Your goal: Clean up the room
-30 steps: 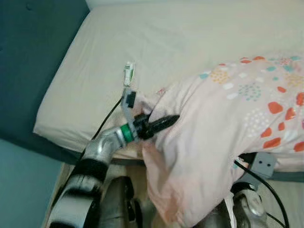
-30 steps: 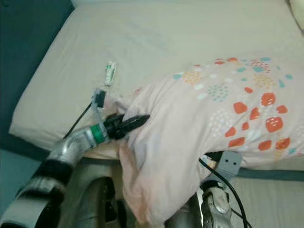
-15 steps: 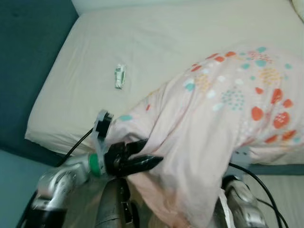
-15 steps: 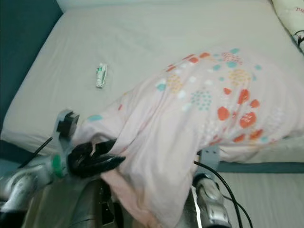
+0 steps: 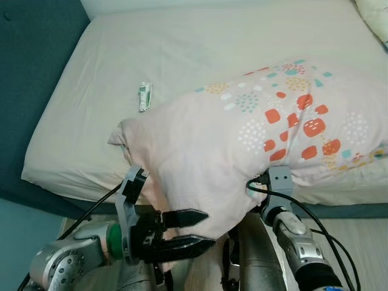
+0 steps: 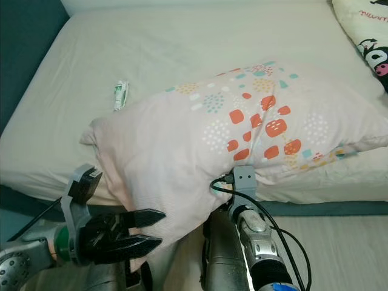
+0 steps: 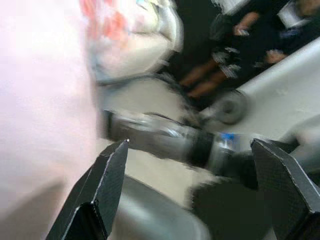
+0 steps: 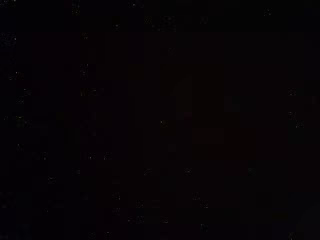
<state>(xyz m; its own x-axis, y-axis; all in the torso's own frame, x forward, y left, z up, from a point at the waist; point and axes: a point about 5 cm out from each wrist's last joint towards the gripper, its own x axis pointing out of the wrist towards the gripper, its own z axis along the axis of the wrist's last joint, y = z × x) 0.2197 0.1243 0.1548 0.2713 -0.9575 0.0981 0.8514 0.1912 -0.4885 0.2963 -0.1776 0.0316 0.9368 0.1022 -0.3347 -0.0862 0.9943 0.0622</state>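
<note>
A pale pink pillow (image 5: pixel 242 139) with orange and teal spots lies across the front of the bed (image 5: pixel 200 42), its near corner hanging over the edge. My left gripper (image 5: pixel 209 229) is open just in front of that hanging corner and holds nothing. In the left wrist view the fingers (image 7: pixel 102 192) stand wide apart with the pink cloth (image 7: pixel 40 125) beside them. My right arm (image 5: pixel 291 227) reaches up under the pillow's front edge, its fingers hidden by the cloth. A small white and green tube (image 5: pixel 144 97) lies on the sheet to the left of the pillow.
A dark teal wall (image 5: pixel 30 73) runs along the bed's left side. A second pillow with a cartoon print (image 6: pixel 364 30) sits at the far right. Pale wooden floor (image 5: pixel 364 236) shows below the bed's front edge. The right wrist view is black.
The camera has shifted. My left gripper, earlier pressed into the pillow's corner, has pulled back and stands open. The pillow now lies higher and flatter on the bed.
</note>
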